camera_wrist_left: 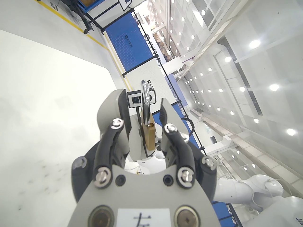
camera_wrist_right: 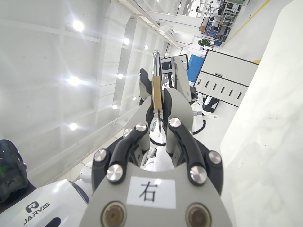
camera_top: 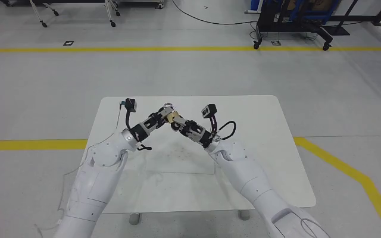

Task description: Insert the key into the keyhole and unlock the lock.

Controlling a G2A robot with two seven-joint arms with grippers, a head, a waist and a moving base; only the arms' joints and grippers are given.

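Note:
A brass padlock (camera_top: 171, 117) with a steel shackle is held in the air above the middle of the white table (camera_top: 256, 160), where both arms meet. My right gripper (camera_wrist_right: 158, 95) is shut on the lower part of the padlock (camera_wrist_right: 156, 90). A thin metal key (camera_wrist_right: 160, 124) sticks out of the padlock's underside, between the right fingers. My left gripper (camera_wrist_left: 143, 100) is open. Its fingers (camera_wrist_left: 118, 109) stand apart on either side of the padlock (camera_wrist_left: 149, 135) without touching it. In the top view the left gripper (camera_top: 162, 114) comes from the left and the right gripper (camera_top: 180, 124) from the right.
The white tabletop (camera_wrist_left: 47, 90) lies well below both grippers, with faint dark marks on it. A yellow floor line (camera_top: 190, 49) runs behind the table. A black wheeled rack (camera_top: 297, 27) stands far back at the right.

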